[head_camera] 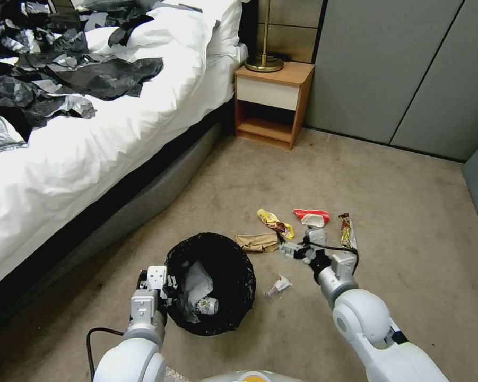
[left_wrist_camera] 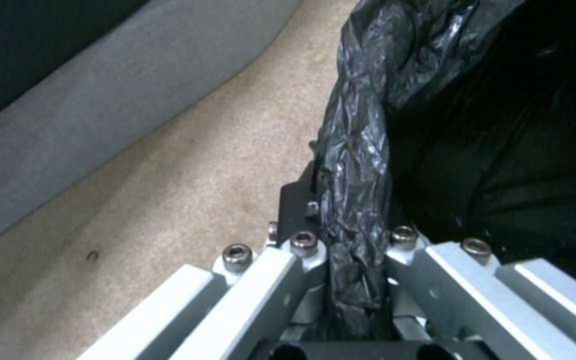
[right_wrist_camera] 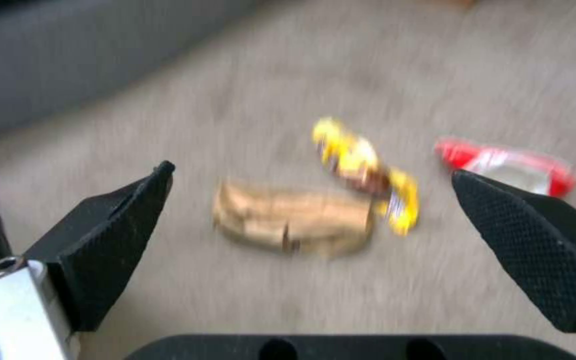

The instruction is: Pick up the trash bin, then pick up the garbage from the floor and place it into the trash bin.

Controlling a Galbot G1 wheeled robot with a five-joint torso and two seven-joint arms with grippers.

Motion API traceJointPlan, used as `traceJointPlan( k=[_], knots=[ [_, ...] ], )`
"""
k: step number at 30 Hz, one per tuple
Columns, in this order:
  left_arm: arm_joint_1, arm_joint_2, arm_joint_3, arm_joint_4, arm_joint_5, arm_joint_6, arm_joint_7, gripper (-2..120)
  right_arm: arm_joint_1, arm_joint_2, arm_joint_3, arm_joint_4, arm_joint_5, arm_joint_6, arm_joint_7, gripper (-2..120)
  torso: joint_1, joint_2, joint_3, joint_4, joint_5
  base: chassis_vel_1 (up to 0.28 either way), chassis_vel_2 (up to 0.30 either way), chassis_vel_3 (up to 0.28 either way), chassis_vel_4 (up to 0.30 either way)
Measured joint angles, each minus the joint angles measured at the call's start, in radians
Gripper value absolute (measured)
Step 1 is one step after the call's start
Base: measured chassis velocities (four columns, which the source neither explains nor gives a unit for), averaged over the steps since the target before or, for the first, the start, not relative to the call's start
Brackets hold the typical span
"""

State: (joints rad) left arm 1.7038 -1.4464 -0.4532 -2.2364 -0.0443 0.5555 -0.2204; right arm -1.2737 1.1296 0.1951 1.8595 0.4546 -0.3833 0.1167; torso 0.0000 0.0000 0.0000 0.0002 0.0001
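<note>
Right claw agape above brown bag, long axis spanning fingertips.

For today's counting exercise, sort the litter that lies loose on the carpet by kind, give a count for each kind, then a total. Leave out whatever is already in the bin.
Snack wrappers: 3, yellow wrapper, red-white wrapper, dark wrapper
Brown paper bag: 1
Small clear scrap: 1
Total on the carpet: 5

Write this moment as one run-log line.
left claw: shut on bin rim | right claw: open above paper bag | floor: wrappers remain
</note>
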Motion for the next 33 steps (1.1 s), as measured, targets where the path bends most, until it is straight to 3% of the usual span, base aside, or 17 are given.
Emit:
traceJointPlan(
  k=[5,10,13,33],
  knots=[
    [0.009,-0.003,-0.001,-0.006,0.006,-0.001,0.000,1,0.041,-0.052,-0.040,-0.093,0.020,-0.046,-0.035,100,0.000,0.000,0.000,-0.0003,-0.0001,0.000,0.000,0.000,0.000],
    [0.009,-0.007,0.001,-0.006,0.010,-0.002,0.000,1,0.047,-0.052,-0.044,-0.147,0.008,-0.047,-0.064,100,0.000,0.000,0.000,-0.0001,-0.0001,0.000,0.000,0.000,0.000],
    [0.004,-0.010,0.006,0.000,0.013,-0.002,0.000,1,0.054,-0.006,-0.049,-0.247,-0.038,-0.040,-0.095,100,0.000,0.000,0.000,-0.0003,0.0000,0.000,0.000,0.000,0.000],
    [0.016,-0.020,0.003,0.001,0.018,-0.014,-0.001,1,0.154,0.114,-0.085,-0.464,-0.065,0.011,-0.103,100,0.000,0.000,0.000,-0.0002,-0.0002,0.000,0.000,0.000,0.000]
  ],
)
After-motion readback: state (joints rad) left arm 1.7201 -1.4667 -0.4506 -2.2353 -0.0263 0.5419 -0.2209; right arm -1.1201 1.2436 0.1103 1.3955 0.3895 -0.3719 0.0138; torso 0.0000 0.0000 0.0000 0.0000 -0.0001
